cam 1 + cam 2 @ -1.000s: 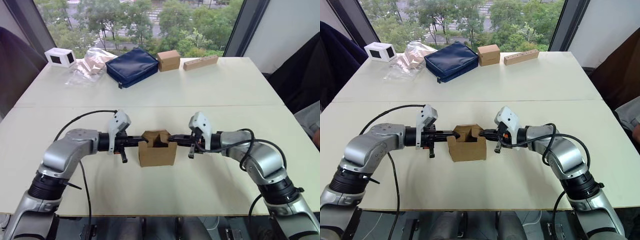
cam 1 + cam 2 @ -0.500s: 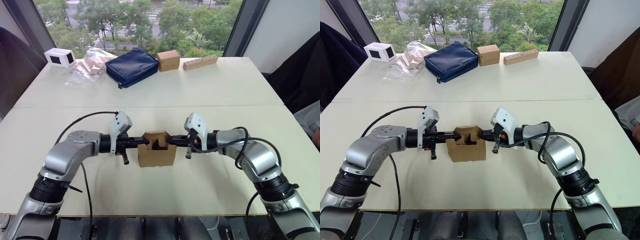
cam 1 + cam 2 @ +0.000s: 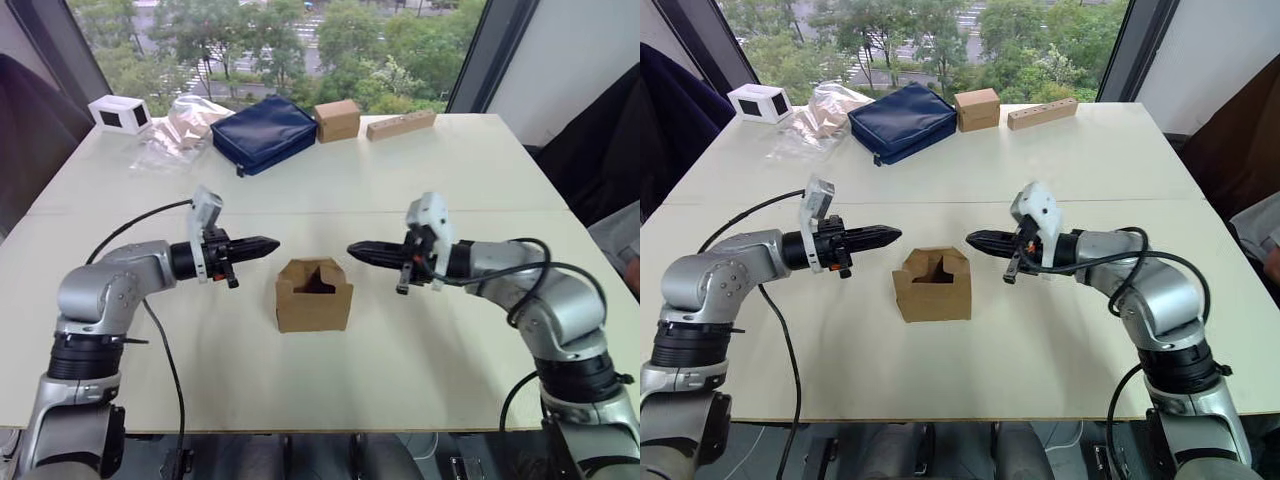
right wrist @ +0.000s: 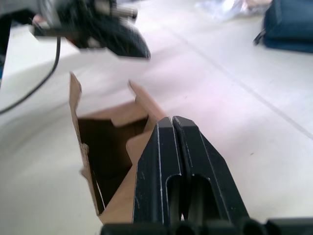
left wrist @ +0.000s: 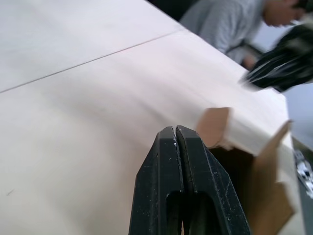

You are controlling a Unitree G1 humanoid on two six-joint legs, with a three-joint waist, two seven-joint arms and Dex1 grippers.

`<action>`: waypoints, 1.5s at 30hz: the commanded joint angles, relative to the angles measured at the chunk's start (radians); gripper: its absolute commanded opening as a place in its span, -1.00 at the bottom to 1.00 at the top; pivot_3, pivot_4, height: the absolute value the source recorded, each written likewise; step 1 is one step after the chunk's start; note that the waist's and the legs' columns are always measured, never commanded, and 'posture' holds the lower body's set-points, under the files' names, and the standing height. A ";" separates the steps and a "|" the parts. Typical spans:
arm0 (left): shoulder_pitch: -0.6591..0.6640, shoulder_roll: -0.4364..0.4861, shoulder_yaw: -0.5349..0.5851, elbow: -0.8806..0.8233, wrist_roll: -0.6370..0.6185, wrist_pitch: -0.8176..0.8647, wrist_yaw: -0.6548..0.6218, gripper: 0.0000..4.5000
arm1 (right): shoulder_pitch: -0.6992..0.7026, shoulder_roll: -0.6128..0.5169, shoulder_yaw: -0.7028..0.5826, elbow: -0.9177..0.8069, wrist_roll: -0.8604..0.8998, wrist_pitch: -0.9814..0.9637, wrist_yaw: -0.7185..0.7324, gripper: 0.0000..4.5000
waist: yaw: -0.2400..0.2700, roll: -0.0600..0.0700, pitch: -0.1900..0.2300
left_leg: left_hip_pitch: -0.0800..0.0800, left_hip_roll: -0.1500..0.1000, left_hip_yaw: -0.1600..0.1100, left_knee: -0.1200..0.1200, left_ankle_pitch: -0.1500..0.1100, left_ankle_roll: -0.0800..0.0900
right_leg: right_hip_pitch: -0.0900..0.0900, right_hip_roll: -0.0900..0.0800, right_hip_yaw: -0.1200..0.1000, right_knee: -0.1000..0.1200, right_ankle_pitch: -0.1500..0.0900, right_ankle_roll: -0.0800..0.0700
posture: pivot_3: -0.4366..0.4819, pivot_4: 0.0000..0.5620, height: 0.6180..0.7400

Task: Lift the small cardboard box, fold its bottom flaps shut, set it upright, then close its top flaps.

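Left eye view: small plain brown cardboard box (image 3: pixel 314 295) stands upright mid-table (image 3: pixel 450 190), top flaps (image 3: pixel 318 271) only partly folded in. Both grippers, left (image 3: pixel 268 243) and right (image 3: pixel 358 247), have pulled back off it since a second ago, fingers pressed together. Closing the top seems unfinished.

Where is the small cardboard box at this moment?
In the left eye view the small cardboard box stands on the table near its front middle. It is between the left gripper and the right gripper, touching neither.
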 commanded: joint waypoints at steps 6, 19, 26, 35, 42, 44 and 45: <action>-0.092 -0.034 -0.118 0.281 0.208 -0.296 -0.096 -0.99 | 0.051 -0.061 -0.024 -0.305 0.209 0.163 -0.063 -1.00 | 0.003 0.000 0.000 | 0.000 -0.001 0.000 0.000 0.000 0.000 | 0.000 -0.001 0.000 0.000 0.000 0.000 | -0.05 -0.47 1.00; -0.183 -0.106 -0.237 0.515 0.326 -0.404 -0.301 -0.99 | 0.052 -0.005 0.235 -0.277 0.044 0.123 -0.192 -1.00 | -0.002 0.000 0.000 | -0.001 -0.001 0.000 0.001 0.000 0.001 | 0.000 0.000 0.000 0.000 0.000 0.000 | -0.05 -0.47 1.00; -0.164 -0.124 -0.224 0.497 0.348 -0.414 -0.294 -0.99 | 0.013 0.018 0.283 -0.188 -0.025 0.086 -0.188 -1.00 | -0.003 0.000 0.000 | -0.001 -0.001 0.000 0.001 0.000 0.001 | 0.000 0.000 0.000 0.000 0.000 0.000 | -0.05 -0.47 1.00; -0.130 -0.129 -0.216 0.454 0.347 -0.404 -0.279 -0.99 | 0.020 0.067 0.313 -0.073 -0.085 0.010 -0.159 -1.00 | -0.003 0.000 0.000 | -0.001 -0.001 0.000 0.002 0.000 0.001 | 0.000 0.000 0.000 0.001 0.000 0.000 | -0.05 -0.47 1.00; -0.121 -0.141 -0.196 0.445 0.340 -0.410 -0.252 -0.99 | 0.039 0.065 0.319 -0.111 -0.060 0.017 -0.111 -1.00 | -0.002 0.000 0.000 | -0.001 -0.001 -0.001 0.002 0.000 0.001 | 0.000 0.000 0.000 0.001 0.000 0.000 | -0.05 -0.47 1.00; -0.130 -0.146 -0.187 0.468 0.343 -0.426 -0.243 -0.99 | 0.047 0.058 0.305 -0.137 -0.040 0.027 -0.096 -1.00 | -0.002 0.000 0.000 | -0.001 -0.002 -0.001 0.002 0.000 0.001 | 0.000 -0.001 0.000 0.001 0.000 0.000 | -0.05 -0.47 1.00; -0.135 -0.149 -0.183 0.478 0.344 -0.433 -0.239 -0.99 | 0.051 0.053 0.299 -0.148 -0.032 0.030 -0.089 -1.00 | -0.002 0.000 0.000 | -0.001 -0.002 -0.001 0.002 0.000 0.001 | 0.000 -0.001 -0.001 0.001 0.000 0.000 | -0.05 -0.47 1.00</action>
